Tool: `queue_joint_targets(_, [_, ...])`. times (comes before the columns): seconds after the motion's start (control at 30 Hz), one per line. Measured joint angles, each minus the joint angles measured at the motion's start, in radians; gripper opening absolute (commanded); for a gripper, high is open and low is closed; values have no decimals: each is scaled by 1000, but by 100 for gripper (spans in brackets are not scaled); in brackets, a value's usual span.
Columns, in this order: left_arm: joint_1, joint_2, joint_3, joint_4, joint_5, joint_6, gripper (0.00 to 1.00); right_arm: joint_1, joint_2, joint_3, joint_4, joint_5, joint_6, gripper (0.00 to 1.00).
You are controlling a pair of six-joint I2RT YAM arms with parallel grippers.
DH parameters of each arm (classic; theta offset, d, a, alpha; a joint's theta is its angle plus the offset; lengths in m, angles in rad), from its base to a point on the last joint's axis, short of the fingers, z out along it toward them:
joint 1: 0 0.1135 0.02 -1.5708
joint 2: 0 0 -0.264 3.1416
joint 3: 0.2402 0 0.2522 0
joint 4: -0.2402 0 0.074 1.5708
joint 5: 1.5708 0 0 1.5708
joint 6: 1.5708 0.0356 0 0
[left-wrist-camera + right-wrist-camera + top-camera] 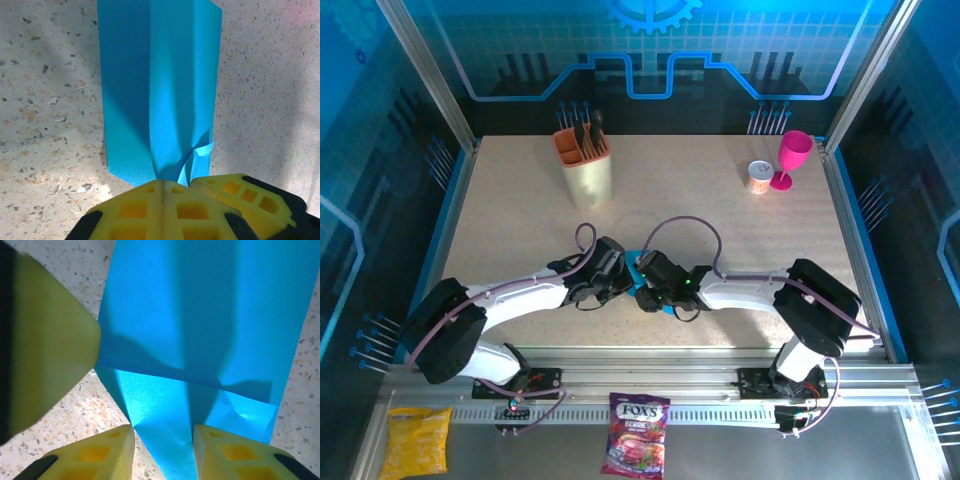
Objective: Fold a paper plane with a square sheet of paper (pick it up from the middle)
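Since the paper sheet (160, 90) is thin and already partly folded into a long, layered strip, it is judged very light, limp and easily creased or torn; little stiffness is expected except along the fold lines. It is seen lying on the table (520, 220) at the near middle, between the two wrists, well apart from the utensil holder (586, 175) at the far left. The left gripper (162, 182) is fully closed, with its yellow fingertips over one end of the sheet and no paper pinched between them; the right gripper (162, 445) is held partly open, its fingers set either side of a narrow part of the sheet, nothing clamped; whether its pads touch the paper cannot be told. A hold is best taken at an edge or folded end, where layers are doubled; a light pinch is advised, as the smooth surface is likely to slip; a hard pull could rip it.
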Motion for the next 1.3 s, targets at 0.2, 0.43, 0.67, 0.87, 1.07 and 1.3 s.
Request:
queue_joint_targets(0.2, [0, -1, 0, 0, 5, 0, 0, 0, 23, 0, 0, 23, 0, 36])
queue_joint_targets(0.43, [0, -1, 0, 0, 4, 0, 0, 0, 25, 0, -1, 65, 1, 37])
queue_joint_targets(0.67, [0, -1, 0, -22, 4, 0, 13, -10, -10, -7, -14, 61, 7, 19])
queue_joint_targets(0.87, [1, -1, 0, -41, 0, 3, 28, -107, -49, -11, -7, -15, 6, 1])
queue_joint_targets(1.07, [1, 31, 0, -41, 0, 8, 31, -177, -48, -20, 14, -103, 4, 0])
queue_joint_targets(1.3, [1, 52, 0, -40, 0, 9, 31, -188, -31, -27, 53, -161, 6, 0])
